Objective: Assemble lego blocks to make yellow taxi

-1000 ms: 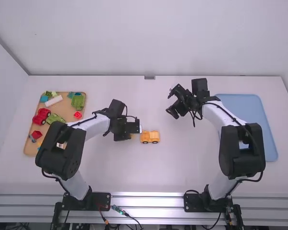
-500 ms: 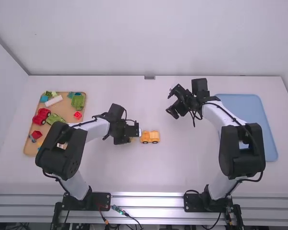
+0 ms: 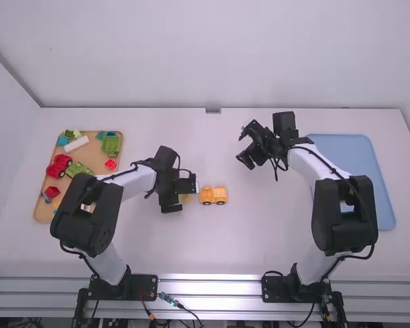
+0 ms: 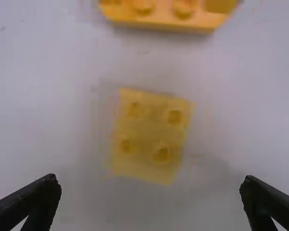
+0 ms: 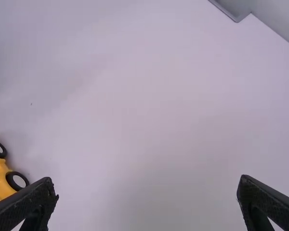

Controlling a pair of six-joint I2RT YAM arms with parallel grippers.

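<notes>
High view, left gripper: left of the middle of the white table, over the yellow block; its jaws are spread.
High view, yellow block: on the table, partly hidden under the left gripper, just beside the wheeled yellow piece.
High view, wheeled yellow piece: on the table near its middle, dark wheels along its near side.
High view, right gripper: farther from the camera than the wheeled yellow piece and to the right of it; its jaws are parted.
High view, wooden tray: on the left of the table, bearing a red car, a white block, green pieces, small red blocks and some blue pieces.
High view, blue tray: on the right of the table, partly behind the right arm.
Left wrist view, left gripper: jaws wide apart with nothing held between them; neither touches the yellow block.
Left wrist view, yellow block: four studs on top, set slightly askew, apart from the wheeled yellow piece, whose own studs face up and which the view cuts off.
Right wrist view, right gripper: jaws wide apart, holding nothing, bare white surface beyond them.
Right wrist view, wheeled yellow piece: partly in view, two black-rimmed wheels with pale hubs.
</notes>
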